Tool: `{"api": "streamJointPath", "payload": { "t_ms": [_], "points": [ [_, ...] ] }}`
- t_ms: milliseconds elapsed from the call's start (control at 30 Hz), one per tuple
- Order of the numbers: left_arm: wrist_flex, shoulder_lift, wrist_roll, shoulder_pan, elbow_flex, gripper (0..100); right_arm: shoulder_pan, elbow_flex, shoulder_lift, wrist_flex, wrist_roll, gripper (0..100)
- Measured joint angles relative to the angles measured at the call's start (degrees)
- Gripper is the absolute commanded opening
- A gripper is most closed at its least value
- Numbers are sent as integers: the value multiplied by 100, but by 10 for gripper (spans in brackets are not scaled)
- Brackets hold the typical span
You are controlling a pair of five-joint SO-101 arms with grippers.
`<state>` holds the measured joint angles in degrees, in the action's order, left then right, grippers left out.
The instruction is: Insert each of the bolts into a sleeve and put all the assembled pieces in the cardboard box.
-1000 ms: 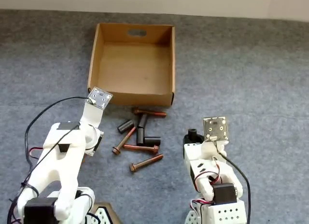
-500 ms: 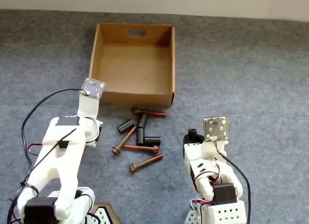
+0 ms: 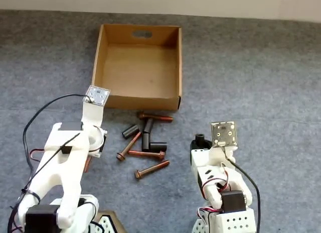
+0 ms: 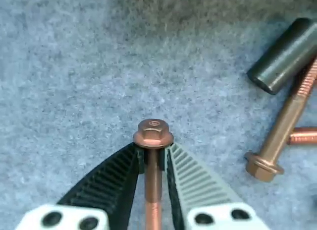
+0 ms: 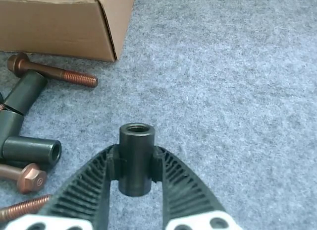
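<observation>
Altogether five bolts and five sleeves can be counted. The left pincer is clamped on one held bolt; its hex head sticks out past the tips and its shank runs back between the two ribbed fingers. The right pincer is clamped on one held sleeve, whose open threaded end shows beyond the tips.

Four loose bolts and four loose sleeves lie in a cluster on the grey worktop between the two arms. One of those bolts lies nearest the box's front wall. Two sleeves lie end to end in a line, with a third just beside them and the fourth a little apart. One cardboard box stands open just beyond the cluster, with a cut-out handle in its far wall.
</observation>
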<state>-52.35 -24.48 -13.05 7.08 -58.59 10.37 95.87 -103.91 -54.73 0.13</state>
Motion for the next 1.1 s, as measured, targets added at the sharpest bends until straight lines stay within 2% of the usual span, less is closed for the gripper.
{"api": "streamJointPath", "payload": {
  "t_ms": [167, 567, 700, 867, 933, 1000, 1100],
  "points": [
    [-193, 0, -9, -352, 0, 160, 0, 0, 0, 0, 0, 6],
    [-193, 44, -26, -387, 0, 159, 0, 0, 0, 0, 0, 6],
    [-211, 580, -396, -396, 62, 159, 0, 0, 0, 0, 0, 6],
    [-484, 1327, -519, -396, 659, 156, 0, 0, 0, 0, 0, 6],
    [-510, 1521, -519, -396, 818, 117, 0, 0, 0, 0, 0, 6],
    [-527, 1582, -519, -413, 862, 20, 0, 0, 0, 0, 0, 6],
    [-563, 1618, -510, -475, 879, 21, 0, 0, 0, 0, 0, 6]
  ]
}}
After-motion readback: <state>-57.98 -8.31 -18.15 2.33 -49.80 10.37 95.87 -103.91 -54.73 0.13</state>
